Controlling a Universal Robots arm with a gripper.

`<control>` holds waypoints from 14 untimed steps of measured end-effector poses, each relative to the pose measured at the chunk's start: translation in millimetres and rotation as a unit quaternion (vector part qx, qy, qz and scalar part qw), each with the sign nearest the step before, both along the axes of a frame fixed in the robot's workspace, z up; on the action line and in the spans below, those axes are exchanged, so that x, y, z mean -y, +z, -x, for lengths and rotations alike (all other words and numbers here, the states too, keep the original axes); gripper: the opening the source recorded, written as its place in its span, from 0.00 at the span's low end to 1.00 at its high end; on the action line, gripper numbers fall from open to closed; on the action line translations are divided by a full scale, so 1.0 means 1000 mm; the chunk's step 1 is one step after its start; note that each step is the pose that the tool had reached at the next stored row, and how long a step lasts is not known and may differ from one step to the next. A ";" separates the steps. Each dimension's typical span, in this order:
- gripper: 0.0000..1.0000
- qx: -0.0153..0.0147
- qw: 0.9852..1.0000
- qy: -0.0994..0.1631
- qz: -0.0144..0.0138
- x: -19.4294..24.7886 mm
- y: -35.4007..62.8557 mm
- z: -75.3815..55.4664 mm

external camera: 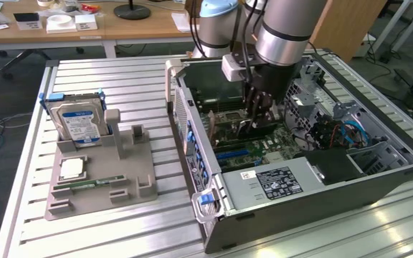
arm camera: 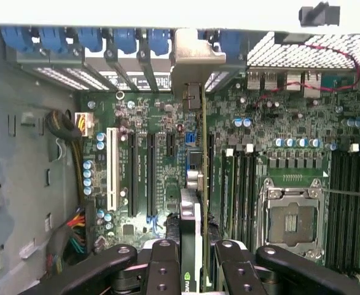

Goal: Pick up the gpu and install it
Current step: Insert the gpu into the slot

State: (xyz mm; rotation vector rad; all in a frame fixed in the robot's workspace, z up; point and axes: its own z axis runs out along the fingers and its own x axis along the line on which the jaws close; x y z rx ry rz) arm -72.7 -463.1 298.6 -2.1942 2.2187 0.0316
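Black pincer (arm camera: 196, 253) clamps gpu (arm camera: 191, 215), seemingly over slots (arm camera: 150, 175).

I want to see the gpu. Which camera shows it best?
The wrist view: the gpu runs edge-on from the claw to its silver bracket. The exterior view has it mostly hidden behind the claw.

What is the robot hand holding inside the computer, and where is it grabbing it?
The hand holds the gpu, standing on edge. Its fingers pinch the card's two flat faces, at the end away from the silver bracket.
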 end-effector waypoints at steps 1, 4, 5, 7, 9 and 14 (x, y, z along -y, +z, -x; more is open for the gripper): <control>0.27 0.000 1.000 0.000 0.000 0.0000 -0.0003 0.001; 0.27 0.001 1.000 0.000 0.000 0.0001 -0.0018 0.005; 0.27 0.002 1.000 0.000 0.000 0.0000 -0.0026 0.007; 0.27 0.003 1.000 0.000 0.000 -0.0001 -0.0041 0.009; 0.27 0.003 1.000 0.000 0.000 -0.0001 -0.0044 0.009; 0.27 0.003 1.000 0.000 0.000 -0.0002 -0.0064 0.009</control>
